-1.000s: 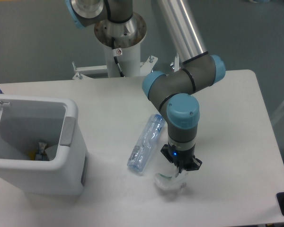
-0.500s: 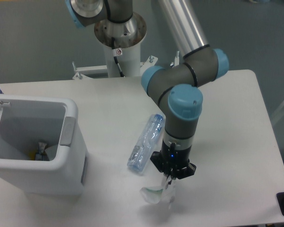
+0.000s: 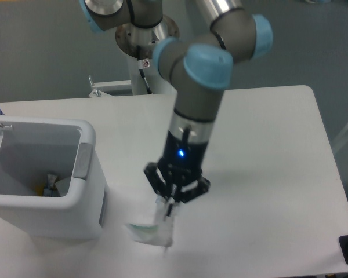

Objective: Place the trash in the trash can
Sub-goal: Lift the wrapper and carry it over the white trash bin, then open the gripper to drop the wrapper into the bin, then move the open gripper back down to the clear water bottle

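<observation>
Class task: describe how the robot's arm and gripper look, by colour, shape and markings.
The arm is built of thick grey cylindrical segments with rounded light-blue caps on the joints and a shiny silver tube as its upper link. Its wrist ends in a dark section with a small glowing blue light. The gripper is black, with two slim fingers.
</observation>
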Robot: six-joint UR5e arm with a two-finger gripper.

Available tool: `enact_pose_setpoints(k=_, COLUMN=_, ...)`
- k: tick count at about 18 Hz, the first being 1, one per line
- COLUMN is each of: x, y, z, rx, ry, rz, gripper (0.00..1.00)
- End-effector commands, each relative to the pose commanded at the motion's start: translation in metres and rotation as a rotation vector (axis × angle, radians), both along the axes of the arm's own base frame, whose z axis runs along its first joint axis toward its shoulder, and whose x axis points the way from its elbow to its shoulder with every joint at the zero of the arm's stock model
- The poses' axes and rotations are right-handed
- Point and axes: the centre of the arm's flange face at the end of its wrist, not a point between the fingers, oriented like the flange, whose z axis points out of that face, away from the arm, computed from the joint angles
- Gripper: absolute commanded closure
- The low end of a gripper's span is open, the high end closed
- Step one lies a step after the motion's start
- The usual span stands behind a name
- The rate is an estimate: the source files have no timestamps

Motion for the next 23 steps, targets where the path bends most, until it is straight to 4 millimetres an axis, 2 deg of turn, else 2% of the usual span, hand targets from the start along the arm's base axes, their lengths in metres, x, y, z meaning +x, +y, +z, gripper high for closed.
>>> enact_pose_setpoints(k=2, x=0.041, y=0.001, z=0.023, rx=0.025, ry=0.011, rz=-0.038, gripper=1.0)
enact_pose_setpoints(k=6, x=0.11, y=-0.008, z=0.048, rx=0.052, ry=0.029, rz=-0.11, gripper=1.0)
enact_pose_setpoints(k=9, x=0.153, y=-0.011, z=0.049, rx=0.053, ry=0.029, rz=-0.17, gripper=1.0)
enact_pose_setpoints(k=10, x=0.162, y=-0.012, z=0.044, rx=0.049, ry=0.03, rz=-0.188, gripper=0.91)
enact_pose_setpoints(k=12, x=0.166, y=-0.011, z=0.035, rx=0.04, ry=0.024, rz=-0.202, gripper=0.44)
enact_pose_setpoints(k=15, x=0.165, y=-0.002, z=0.024, rx=0.023, ry=0.004, rz=-0.203, gripper=0.08)
enact_pose_setpoints(k=17, x=0.165, y=-0.001, z=0.02, rx=0.015, ry=-0.009, rz=-0.197, gripper=0.0)
enact_pose_setpoints(k=20, x=0.16, y=0.0, z=0.021, rx=0.017, ry=-0.018, rz=-0.182, gripper=0.0)
enact_pose_setpoints(k=21, x=0.147, y=-0.003, z=0.023, rx=0.019, ry=-0.016, rz=-0.158, gripper=0.0)
enact_pose_setpoints(k=23, x=0.096, y=-0.019, z=0.022, rx=0.024, ry=-0.026, rz=-0.066, gripper=0.0)
